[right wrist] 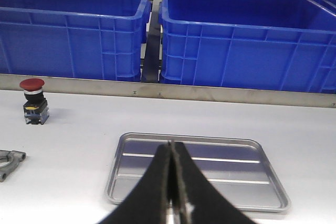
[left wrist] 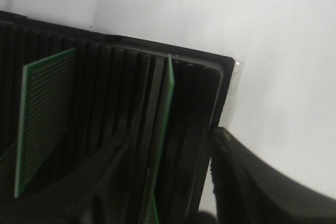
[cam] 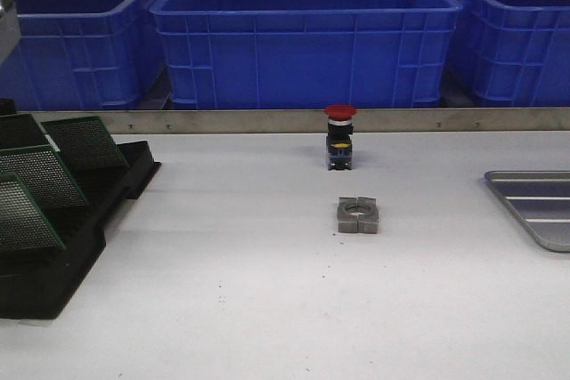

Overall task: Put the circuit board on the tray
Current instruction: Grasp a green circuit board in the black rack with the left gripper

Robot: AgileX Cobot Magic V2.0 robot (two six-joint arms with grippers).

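Straddling a circuit board (left wrist: 167, 124), left fingers (left wrist: 110, 171) spread; right fingers (right wrist: 181, 192) pressed together over the tray (right wrist: 197, 169).

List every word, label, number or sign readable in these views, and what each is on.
None can be read.
push button: its yellow label is too small and blurred to read.
circuit boards, black rack, tray, blue crates: no lettering visible.

Between the rack (cam: 62, 220) and the tray (cam: 534, 206), only a red button (cam: 340, 135) and a metal block (cam: 358, 215) stand mid-table.
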